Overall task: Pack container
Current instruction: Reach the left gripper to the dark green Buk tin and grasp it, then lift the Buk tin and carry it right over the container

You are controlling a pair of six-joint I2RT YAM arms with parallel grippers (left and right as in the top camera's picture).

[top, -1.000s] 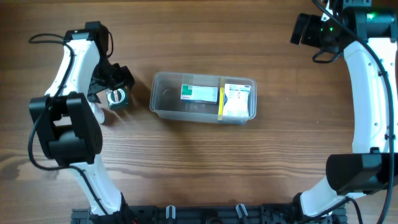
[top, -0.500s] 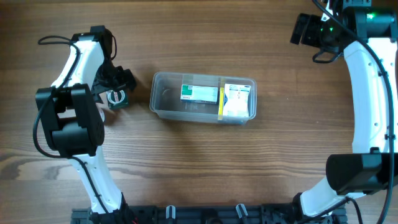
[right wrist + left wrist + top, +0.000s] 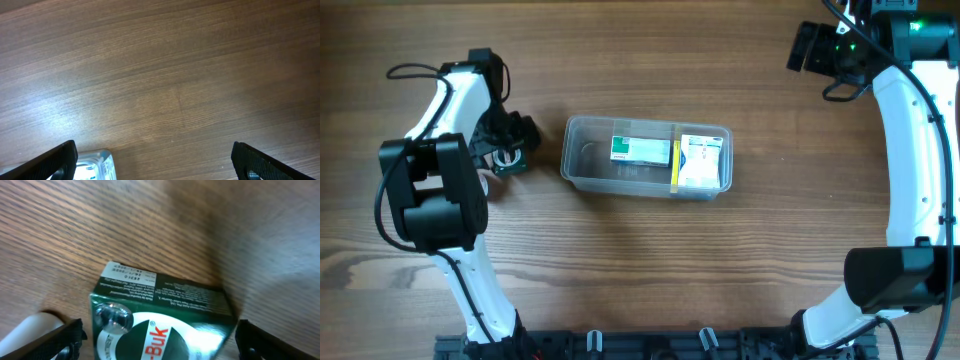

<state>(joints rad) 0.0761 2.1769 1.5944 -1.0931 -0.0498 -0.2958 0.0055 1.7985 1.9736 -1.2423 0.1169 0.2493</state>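
The left arm swings its elbow in over the last second and settles, and now the left tool (image 3: 159, 339) sits right over the dark green box (image 3: 165, 305) on the tabletop (image 3: 640, 260), just left of the container (image 3: 582, 160). The fingers are spread, one on either side of the box and close to its sides, but I can't see them pinching it yet. That looks like the line-up for the next pick. The right tool (image 3: 155, 160) hasn't budged: it hangs spread and empty above bare wood at the far right. The container lies mid-table, a clear rectangular tub with rounded corners. It already holds a green-and-white box (image 3: 640, 150) in the middle and a white box (image 3: 702, 160) at its right end, while its left end is free.
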